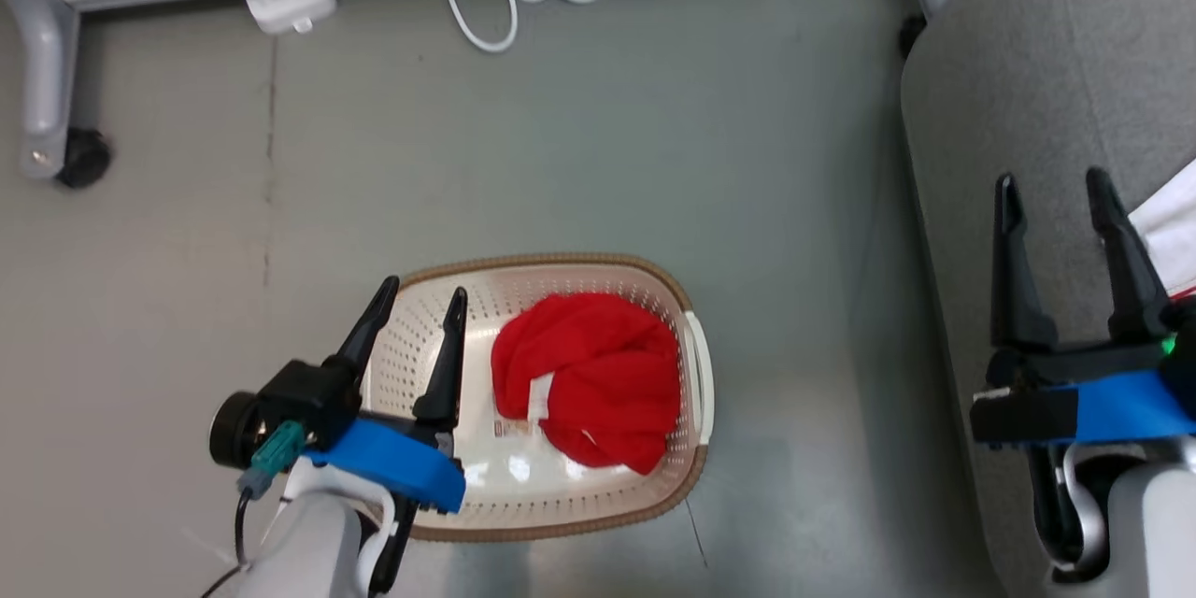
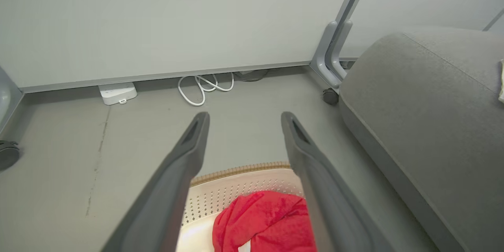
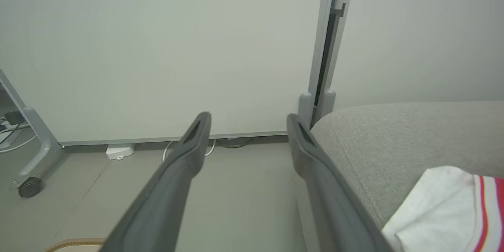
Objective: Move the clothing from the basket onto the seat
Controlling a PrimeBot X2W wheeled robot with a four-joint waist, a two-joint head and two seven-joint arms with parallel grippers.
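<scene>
Grey floor spans the scene, bounded at the far side by a pale panel. Light-grey upholstered seat, right. Cream perforated laundry basket with brown woven-look rim, standing on the floor left of the seat and apart from it. Red garment, crumpled in the basket's right half, a white trim strip showing. Left gripper, above the basket's left part, fingers spread, holding nothing. Right gripper, over the seat, fingers spread and empty. White sleeve end with red stripes, lying on the seat just right of the right gripper. White cable, coiled on the far floor.
</scene>
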